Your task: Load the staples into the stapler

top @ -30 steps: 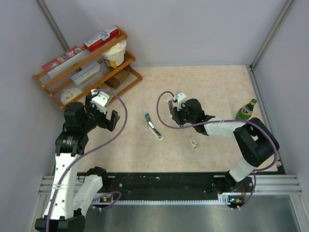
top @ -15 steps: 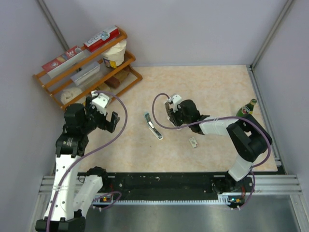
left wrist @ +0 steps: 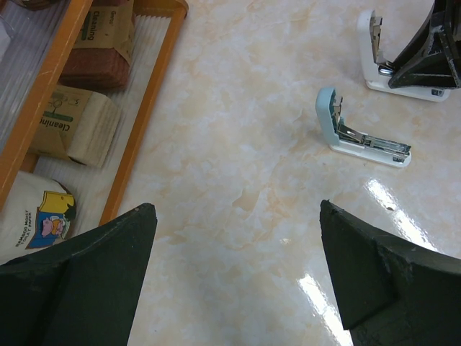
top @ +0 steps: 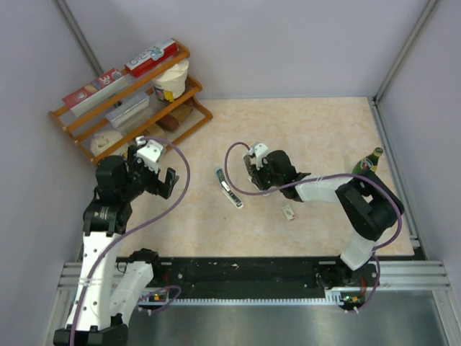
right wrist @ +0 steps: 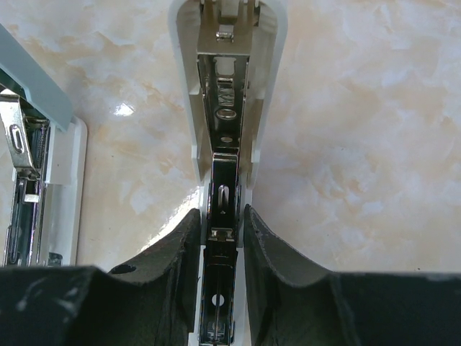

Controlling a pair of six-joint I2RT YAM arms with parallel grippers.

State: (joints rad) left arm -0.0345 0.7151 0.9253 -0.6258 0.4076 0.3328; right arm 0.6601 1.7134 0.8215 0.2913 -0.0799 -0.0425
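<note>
An opened white stapler (right wrist: 229,94) lies on the table with its metal staple channel showing. My right gripper (right wrist: 221,216) is slightly open around its staple channel, and in the top view (top: 255,169) it hides most of the stapler. A second, light-blue stapler (top: 228,187) lies open just left of it and also shows in the left wrist view (left wrist: 360,135) and the right wrist view (right wrist: 36,180). The staples (top: 289,212) are a tiny whitish packet on the table, near side of the right gripper. My left gripper (left wrist: 238,213) is open and empty over bare table at the left (top: 160,179).
A wooden shelf rack (top: 79,119) with boxes, a cup and packets stands at the back left, and its edge shows in the left wrist view (left wrist: 144,115). A green bottle (top: 367,164) stands at the right edge. Grey walls close in the table.
My right gripper, slightly open around the white stapler's staple channel, has shifted a little to the left toward the blue stapler. The left arm has barely moved.
</note>
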